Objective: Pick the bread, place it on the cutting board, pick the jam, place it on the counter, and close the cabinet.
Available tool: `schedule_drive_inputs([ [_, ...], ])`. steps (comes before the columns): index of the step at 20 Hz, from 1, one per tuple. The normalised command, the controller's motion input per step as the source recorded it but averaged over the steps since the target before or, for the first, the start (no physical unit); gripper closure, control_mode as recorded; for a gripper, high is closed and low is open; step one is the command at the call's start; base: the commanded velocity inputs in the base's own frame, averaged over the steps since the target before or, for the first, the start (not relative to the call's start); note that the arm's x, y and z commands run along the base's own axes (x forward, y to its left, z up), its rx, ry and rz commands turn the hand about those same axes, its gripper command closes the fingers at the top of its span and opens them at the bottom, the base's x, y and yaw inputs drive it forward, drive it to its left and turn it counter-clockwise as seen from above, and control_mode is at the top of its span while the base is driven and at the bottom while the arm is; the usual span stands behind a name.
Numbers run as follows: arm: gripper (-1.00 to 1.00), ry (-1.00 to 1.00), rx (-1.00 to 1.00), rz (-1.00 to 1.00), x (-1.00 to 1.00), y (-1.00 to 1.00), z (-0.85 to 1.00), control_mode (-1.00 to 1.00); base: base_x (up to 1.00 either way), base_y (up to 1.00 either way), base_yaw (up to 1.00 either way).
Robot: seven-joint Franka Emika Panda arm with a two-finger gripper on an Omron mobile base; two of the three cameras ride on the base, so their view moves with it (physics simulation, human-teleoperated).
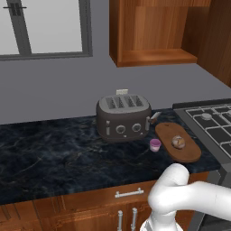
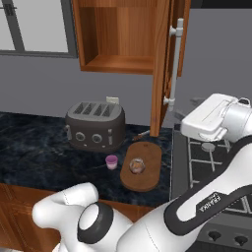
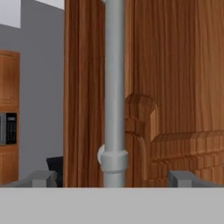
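The bread (image 1: 178, 142) (image 2: 137, 166) lies on the oval cutting board (image 1: 189, 153) (image 2: 147, 182), right of the toaster. The purple-pink jam (image 1: 155, 145) (image 2: 112, 162) stands on the dark counter (image 1: 54, 153) (image 2: 29, 142), just left of the board. The cabinet (image 1: 153, 31) (image 2: 118, 34) above is open, with its door (image 2: 161, 69) (image 3: 183, 87) swung out edge-on. My gripper (image 3: 113, 178) is open in the hand view. The door's grey bar handle (image 2: 175, 64) (image 3: 114, 87) stands between its spread fingertips (image 3: 41, 178), touching neither. My white hand (image 2: 209, 118) hovers right of the door.
A dark toaster (image 1: 123, 118) (image 2: 95, 126) sits at the back of the counter. A gas stove (image 1: 212, 122) (image 2: 206, 157) adjoins the counter on the right. Wooden drawers (image 1: 90, 203) run below. A window (image 1: 45, 27) is at the upper left.
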Motion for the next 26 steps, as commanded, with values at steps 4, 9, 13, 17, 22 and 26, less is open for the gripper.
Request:
schedule_drive_inputs([
  [4, -1.0, 0.0, 0.0, 0.01, 0.0, 0.11, 0.0, -1.0, 0.0, 0.0, 0.0],
  [9, -1.0, 0.0, 0.0, 0.01, 0.0, 0.15, 0.0, -1.0, 0.0, 0.0, 0.0],
  [13, -1.0, 0.0, 0.0, 0.0, 0.0, 0.19, 0.0, -1.0, 0.0, 0.0, 0.0],
  [17, -1.0, 0.0, 0.0, 0.0, 0.0, 0.19, 0.0, -1.0, 0.0, 0.0, 0.0],
  [22, -1.0, 0.0, 0.0, 0.0, 0.0, 0.17, 0.0, -1.0, 0.0, 0.0, 0.0],
  [26, -1.0, 0.0, 0.0, 0.0, 0.0, 0.13, 0.0, -1.0, 0.0, 0.0, 0.0],
])
